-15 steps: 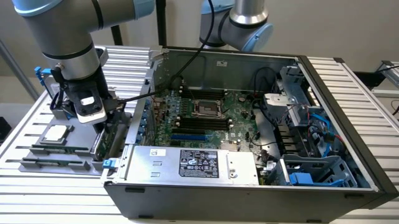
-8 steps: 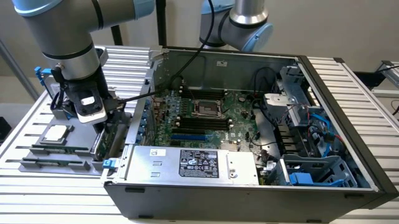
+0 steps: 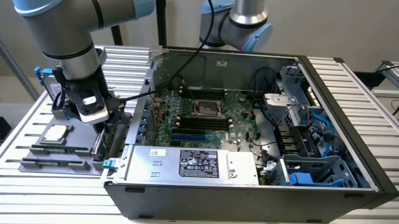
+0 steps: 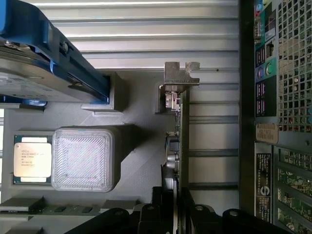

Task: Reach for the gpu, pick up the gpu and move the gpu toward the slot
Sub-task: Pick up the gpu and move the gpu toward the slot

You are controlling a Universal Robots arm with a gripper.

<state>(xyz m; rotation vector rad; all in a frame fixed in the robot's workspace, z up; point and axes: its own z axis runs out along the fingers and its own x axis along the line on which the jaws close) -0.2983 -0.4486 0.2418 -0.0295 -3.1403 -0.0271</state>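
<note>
The open computer case [image 3: 237, 205] lies on its side so that the motherboard [image 3: 206, 116] faces upward and can be reached from above, with the power supply [image 3: 193, 163] boxed in along its near wall. Outside it, at the exterior view's left, the Universal Robots arm [image 3: 68, 42] points straight down over the grey parts tray [image 3: 37, 165]. The tray keeps each part in its own recess: the blue-framed hard drive [image 4: 29, 73], the gpu [image 4: 181, 126], a processor chip [image 4: 31, 158] and the memory sticks [image 3: 59, 149]. The gpu stands on edge in a groove at the tray's case-side edge, silver bracket [image 4: 181, 73] at the far end, which offers its top edge for a pinch. The gripper [image 4: 175, 214] straddles that edge, and its jaws appear closed on the card, which is not yet lifted.
</note>
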